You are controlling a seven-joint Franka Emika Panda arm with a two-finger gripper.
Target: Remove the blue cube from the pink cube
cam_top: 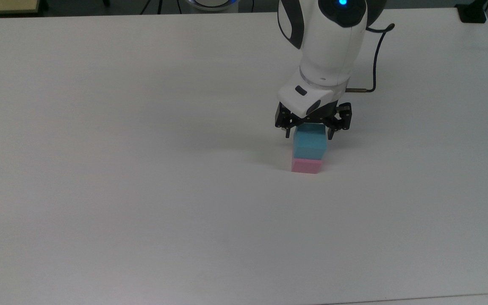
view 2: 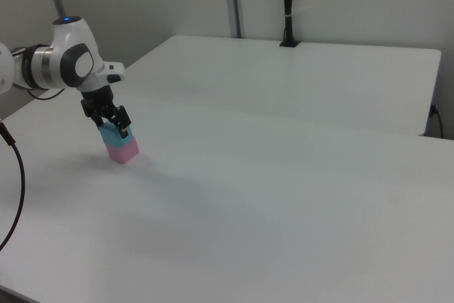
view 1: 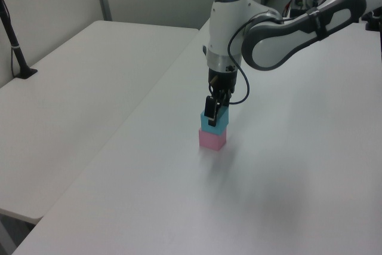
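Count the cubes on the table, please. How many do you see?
2. The pink cube rests on the table; the blue cube sits stacked on it, with the gripper open around its top.

We saw the blue cube point(cam_top: 309, 143) stacked squarely on the pink cube point(cam_top: 306, 165) on the white table point(cam_top: 142, 169), the gripper point(cam_top: 310, 132) lowered over it, black fingers point(cam_top: 287, 127) spread, flanking the blue cube's upper sides.

The light is soft and even, coming from above. The white surface point(cam_top: 142, 190) looks bright with no glare. A faint gray shadow lies beside the pink cube point(cam_top: 306, 165).
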